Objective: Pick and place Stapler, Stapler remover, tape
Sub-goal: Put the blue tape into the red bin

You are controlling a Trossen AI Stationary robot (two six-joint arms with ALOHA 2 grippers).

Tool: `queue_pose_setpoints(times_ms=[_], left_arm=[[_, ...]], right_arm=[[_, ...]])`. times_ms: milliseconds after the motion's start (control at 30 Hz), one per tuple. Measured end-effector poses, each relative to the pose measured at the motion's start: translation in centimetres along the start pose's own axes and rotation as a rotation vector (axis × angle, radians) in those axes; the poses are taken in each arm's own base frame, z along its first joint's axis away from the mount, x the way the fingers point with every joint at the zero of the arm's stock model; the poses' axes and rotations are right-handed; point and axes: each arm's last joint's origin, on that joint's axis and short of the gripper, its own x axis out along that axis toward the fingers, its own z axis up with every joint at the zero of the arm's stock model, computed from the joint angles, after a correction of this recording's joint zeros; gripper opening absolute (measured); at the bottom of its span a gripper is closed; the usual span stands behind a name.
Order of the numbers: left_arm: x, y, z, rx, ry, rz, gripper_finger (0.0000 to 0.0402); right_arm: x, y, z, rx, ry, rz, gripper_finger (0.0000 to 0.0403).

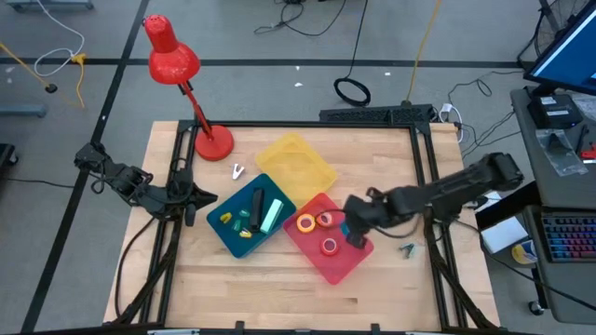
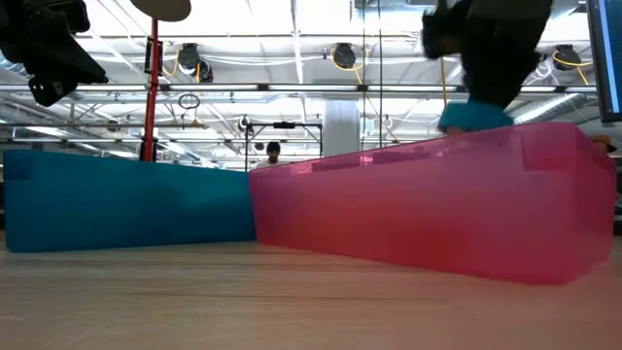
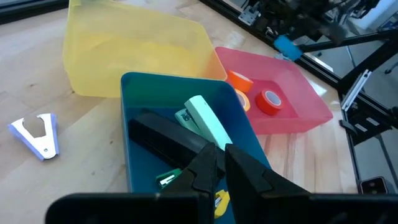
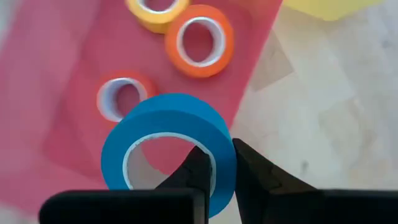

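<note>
Blue tape roll [image 4: 168, 146], claw-pinched [image 4: 216, 163] over red tray [image 4: 74, 112] holding three rolls.

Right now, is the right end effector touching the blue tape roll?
Touching. The right wrist view shows the right end effector pinching the blue tape roll wall, one finger inside the ring, one outside.

Pale wood with fine grain is shown on the table [image 1: 372, 288], matt in finish. Translucent, smooth plastic is seen in the red tray and the yellow tray. A glossy red shade is displayed by the lamp [image 1: 172, 58]. A smooth, slightly shiny surface is presented by the blue tape roll [image 4: 168, 134].
</note>
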Motion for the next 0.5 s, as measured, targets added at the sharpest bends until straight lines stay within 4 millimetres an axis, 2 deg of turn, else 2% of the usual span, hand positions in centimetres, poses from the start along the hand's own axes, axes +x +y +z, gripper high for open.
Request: queue_pose_setpoints(times_ms=[100, 200, 500], left_arm=[[0.0, 0.0, 0.0, -0.002, 0.0, 0.0, 0.0033], [0.0, 0.0, 0.0, -0.01, -0.001, 0.0, 0.0033], [0.0, 0.0, 0.0, -0.03, -0.002, -0.001, 0.0033]], right_arm=[[1.6, -0.5, 0.9, -0.054, 0.044, -0.012, 0.0035], [3.0, 0.0, 1.3, -0.101, 0.068, 0.024, 0.0038], [4.4, 1.0, 0.9, -0.168, 0.096, 0.039, 0.0039]])
